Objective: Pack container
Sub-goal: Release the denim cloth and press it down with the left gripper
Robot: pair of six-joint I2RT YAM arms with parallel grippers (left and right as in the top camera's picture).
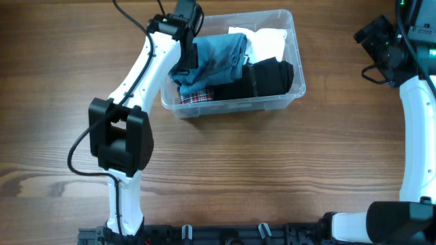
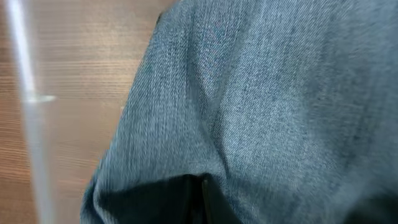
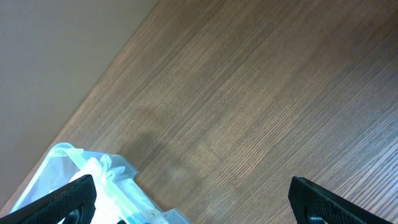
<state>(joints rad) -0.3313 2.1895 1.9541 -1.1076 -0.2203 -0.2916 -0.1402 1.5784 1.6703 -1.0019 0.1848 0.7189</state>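
right hand (image 3: 193,198) gapes wide over wood table (image 3: 249,93), near the container (image 3: 62,158).

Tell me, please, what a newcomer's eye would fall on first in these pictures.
The clear container at the table's far middle stands out, stuffed with jeans on top and a black garment beside them. The left hand is down on the jeans, whose denim fills its camera; the right hand hangs open at far right.

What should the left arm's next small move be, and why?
Probably ease the left gripper down and let go: it looks shut on the blue denim garment, which lies bunched inside the container.
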